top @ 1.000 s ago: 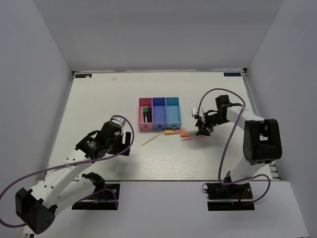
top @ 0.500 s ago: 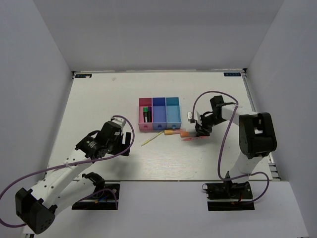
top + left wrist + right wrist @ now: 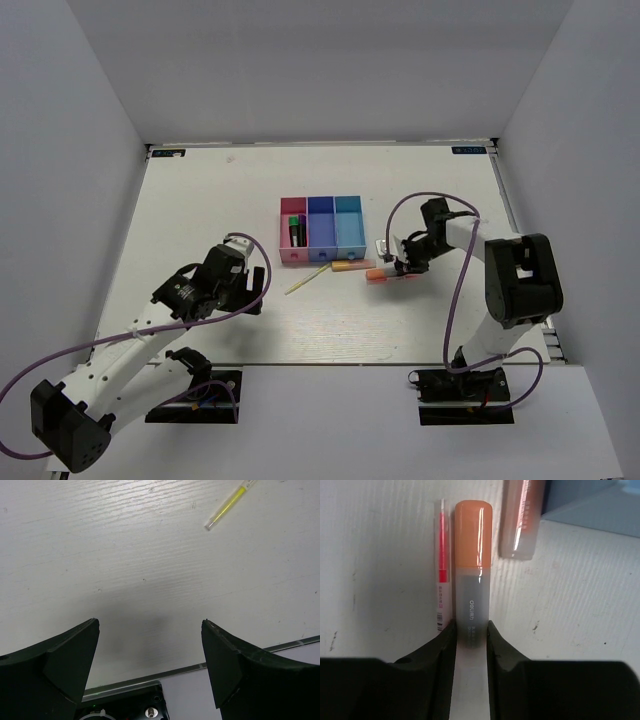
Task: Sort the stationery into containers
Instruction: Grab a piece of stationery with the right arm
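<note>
Standing in a row near the tabletop's [image 3: 190, 210] centre, well apart from every edge, are 3 small open-topped rectangular plastic boxes: a pink bin [image 3: 291, 255], a dark blue-purple bin [image 3: 320, 253] and a light blue bin [image 3: 350, 250]. 1 black marker with a green cap [image 3: 296, 230] lies in the pink bin. On the near side of the row lie 2 orange highlighters, 1 thin pink-red pen [image 3: 441, 565] and 1 thin yellow-green stick [image 3: 227, 504]. The right gripper [image 3: 470, 630] pinches the grey barrel of 1 orange highlighter [image 3: 472, 570], with the pen just beside it. The second orange highlighter [image 3: 520, 515] lies against the light blue bin. The left gripper [image 3: 150, 622], spread wide, hovers left of the stick toward the near edge.
</note>
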